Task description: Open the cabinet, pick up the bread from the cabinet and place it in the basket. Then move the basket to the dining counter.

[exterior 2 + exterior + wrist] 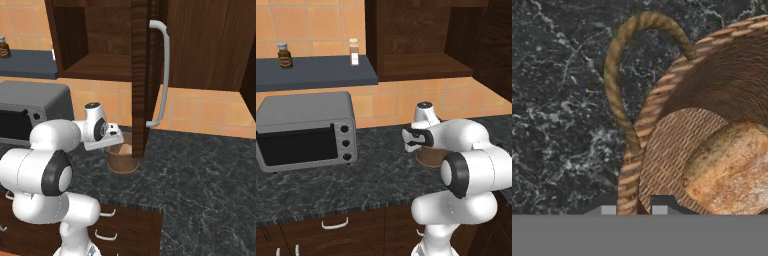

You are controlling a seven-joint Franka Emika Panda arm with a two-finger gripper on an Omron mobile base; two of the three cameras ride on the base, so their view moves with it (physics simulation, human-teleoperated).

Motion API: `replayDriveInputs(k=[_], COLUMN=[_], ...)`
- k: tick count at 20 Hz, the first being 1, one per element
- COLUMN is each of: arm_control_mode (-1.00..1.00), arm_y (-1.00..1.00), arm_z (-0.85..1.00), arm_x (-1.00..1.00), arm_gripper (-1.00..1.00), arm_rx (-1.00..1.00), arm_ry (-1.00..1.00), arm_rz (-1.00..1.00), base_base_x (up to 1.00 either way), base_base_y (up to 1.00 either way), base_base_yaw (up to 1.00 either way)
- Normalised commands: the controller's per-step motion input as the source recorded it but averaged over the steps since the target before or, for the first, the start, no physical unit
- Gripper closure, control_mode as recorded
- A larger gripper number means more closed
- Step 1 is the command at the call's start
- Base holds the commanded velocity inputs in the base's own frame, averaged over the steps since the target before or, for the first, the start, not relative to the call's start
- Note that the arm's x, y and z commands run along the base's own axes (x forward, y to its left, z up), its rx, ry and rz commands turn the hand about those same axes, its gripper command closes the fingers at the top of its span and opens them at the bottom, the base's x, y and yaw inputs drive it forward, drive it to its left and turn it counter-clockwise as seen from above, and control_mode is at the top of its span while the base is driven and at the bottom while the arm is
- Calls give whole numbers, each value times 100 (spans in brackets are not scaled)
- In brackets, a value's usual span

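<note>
Now arm folded low, claw (633, 210) straddling basket (712, 110) rim, bread (732, 165) inside

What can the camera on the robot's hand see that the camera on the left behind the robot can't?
The hand view looks right into the basket: the bread lies on its woven floor, a loop handle arches over the rim, and the fingertips sit at the rim, one on each side of the wall.

The left base view shows the bigger kitchen: the toaster oven, two jars on a shelf, the open cabinet and the white arm.

Both show the black marbled worktop and the basket.
</note>
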Motion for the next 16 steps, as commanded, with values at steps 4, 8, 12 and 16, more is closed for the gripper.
replayDriveInputs(k=[4,8,12,16], arm_control_mode=[-100,-100,-100,-100], arm_y=[2,3,16,34], arm_z=[35,63,91,100], arm_x=[-23,-74,-97,-100], arm_gripper=[100,100,100,100], arm_rx=[-3,0,0,0], arm_ry=[-16,-6,-8,-1], arm_rz=[0,0,-2,-1], base_base_x=[0,0,0,0], base_base_y=[0,0,0,0], base_base_yaw=[0,0,0,0])
